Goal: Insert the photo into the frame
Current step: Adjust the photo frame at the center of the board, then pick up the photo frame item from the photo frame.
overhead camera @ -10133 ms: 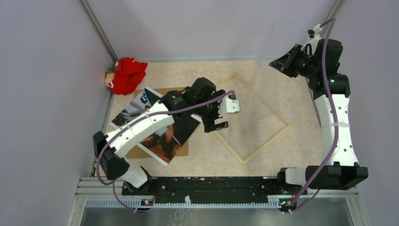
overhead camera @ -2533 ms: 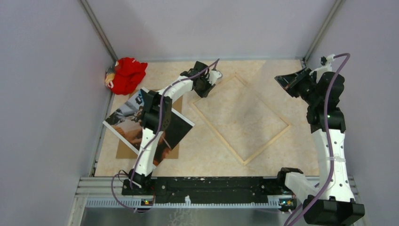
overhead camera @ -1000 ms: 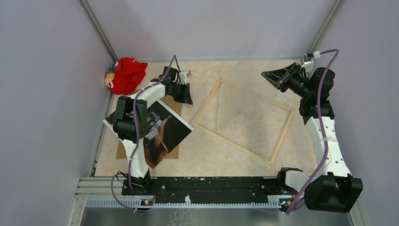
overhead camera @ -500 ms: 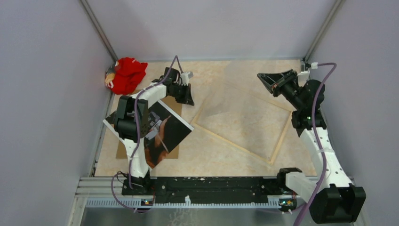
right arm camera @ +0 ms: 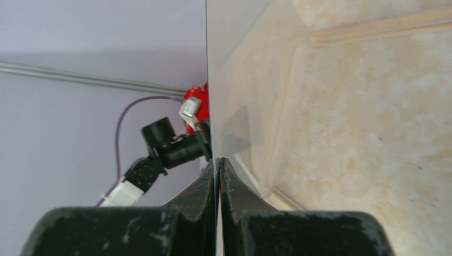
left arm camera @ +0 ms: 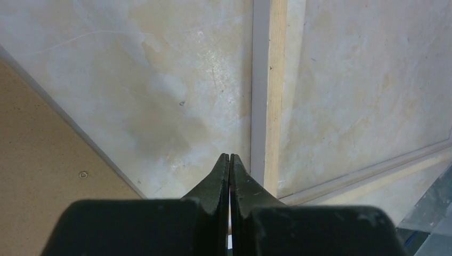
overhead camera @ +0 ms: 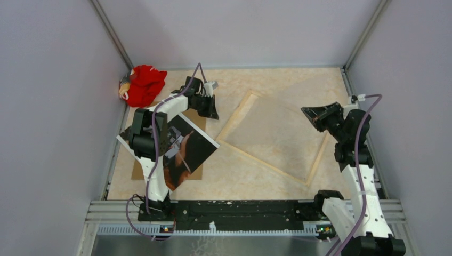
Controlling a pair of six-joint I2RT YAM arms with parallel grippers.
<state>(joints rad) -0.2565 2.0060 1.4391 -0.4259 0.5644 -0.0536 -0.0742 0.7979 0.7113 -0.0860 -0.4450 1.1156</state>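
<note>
The photo (overhead camera: 184,149), a dark print with a white border, lies face up on a brown backing board (overhead camera: 143,169) at the left. The frame (overhead camera: 266,164) lies flat mid-table, light wood side up. My left gripper (overhead camera: 213,113) is shut and empty, its tips (left arm camera: 230,156) just left of a frame rail (left arm camera: 269,96). My right gripper (overhead camera: 306,112) is shut on the edge of a clear pane (overhead camera: 277,122), which slants over the frame. In the right wrist view the pane (right arm camera: 234,80) rises edge-on from the jaws (right arm camera: 217,160).
A red cloth toy (overhead camera: 143,84) sits in the far left corner. Grey walls close in the table on three sides. The backing board's corner (left arm camera: 32,176) lies left of my left fingers. The arms' black base rail (overhead camera: 240,209) runs along the near edge.
My left gripper has shut beside the frame's left rail after moving down and across. My right arm has drawn back toward the near right, bringing the clear pane down over the frame.
</note>
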